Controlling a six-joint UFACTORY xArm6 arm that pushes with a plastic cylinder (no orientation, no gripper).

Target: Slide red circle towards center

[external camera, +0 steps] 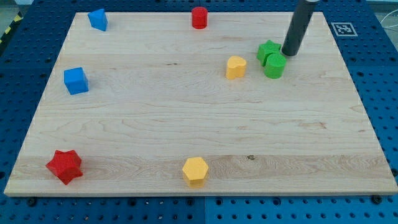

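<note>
The red circle [199, 17] is a short red cylinder standing near the view's top edge of the wooden board [155, 124], a little left of the middle. My tip [289, 53] is far to its right and lower down. It sits just right of a green star-like block [268, 50] and just above a green circle [275, 65], close to both or touching them.
A yellow block [236, 67] lies left of the green pair. A blue block [98, 19] sits at top left, a blue cube [76, 81] at left. A red star [64, 167] is at bottom left, a yellow hexagon [195, 171] at bottom middle.
</note>
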